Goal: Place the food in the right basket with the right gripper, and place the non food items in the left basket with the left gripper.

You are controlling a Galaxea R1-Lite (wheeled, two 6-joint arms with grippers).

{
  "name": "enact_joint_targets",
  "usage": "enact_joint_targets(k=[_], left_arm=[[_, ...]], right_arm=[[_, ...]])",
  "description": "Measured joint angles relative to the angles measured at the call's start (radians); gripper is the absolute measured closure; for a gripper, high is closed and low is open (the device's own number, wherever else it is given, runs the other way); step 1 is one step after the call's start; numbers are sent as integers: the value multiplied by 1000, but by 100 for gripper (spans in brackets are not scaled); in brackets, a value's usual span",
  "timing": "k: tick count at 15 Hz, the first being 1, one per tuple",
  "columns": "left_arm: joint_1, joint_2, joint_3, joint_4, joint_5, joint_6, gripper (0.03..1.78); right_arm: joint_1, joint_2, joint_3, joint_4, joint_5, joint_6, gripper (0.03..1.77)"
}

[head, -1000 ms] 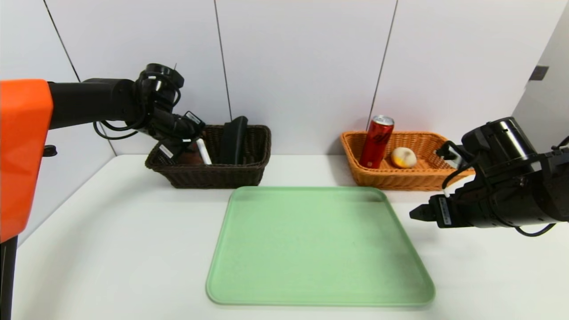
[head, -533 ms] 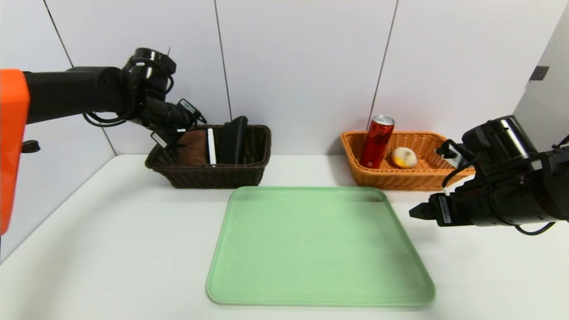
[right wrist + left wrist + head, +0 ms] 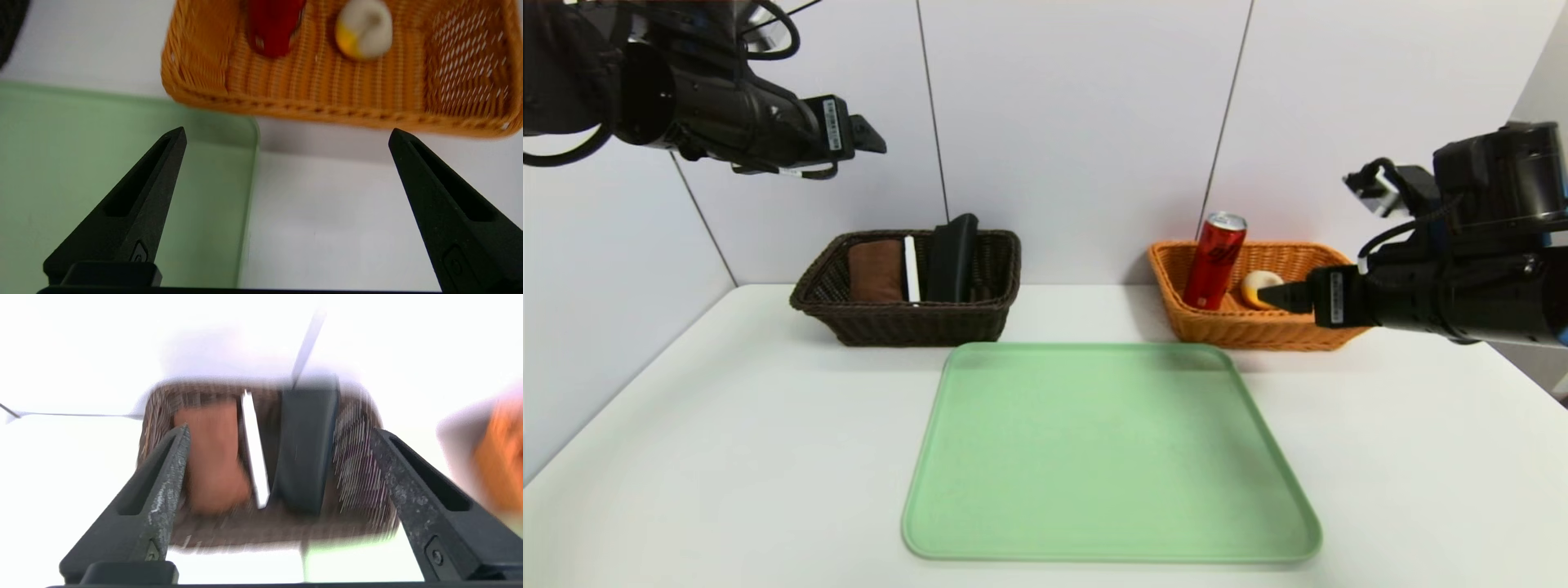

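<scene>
The dark brown left basket [image 3: 907, 322] at the back left holds a rolled brown towel [image 3: 875, 270], a white marker pen [image 3: 911, 269] and a black soft case [image 3: 952, 257]. High above it my left gripper [image 3: 870, 139] hangs open and empty; its wrist view looks down on the towel [image 3: 212, 457], pen [image 3: 254, 457] and case [image 3: 304, 449]. The orange-tan right basket [image 3: 1241, 331] holds a red drink can [image 3: 1214, 260] and a pale bun [image 3: 1256, 286]. In front of that basket my right gripper [image 3: 1270, 296] is raised, open and empty.
A bare green tray [image 3: 1107, 453] lies in the middle of the white table [image 3: 727, 457]. White wall panels stand close behind both baskets. In the right wrist view the tray's corner [image 3: 245, 134] lies below the fingers.
My left gripper let go inside the dark basket, opened and rose high to the upper left; the towel and pen now lie uncovered. My right gripper has lifted from low over the table to before the orange basket.
</scene>
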Motion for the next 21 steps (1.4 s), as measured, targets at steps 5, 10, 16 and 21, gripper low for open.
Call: enact_joint_targets(k=[5, 10, 16, 21], left_arm=[[-23, -390, 464, -42, 32, 196, 18], [122, -869, 885, -58, 74, 186, 15], [201, -1402, 1242, -21, 81, 127, 14], [219, -1707, 1367, 51, 83, 196, 13]], right_arm=[[-7, -97, 25, -189, -95, -76, 9], [-106, -332, 240, -200, -123, -79, 9], [-143, -711, 561, -237, -146, -77, 9], [-190, -1044, 712, -232, -145, -109, 9]])
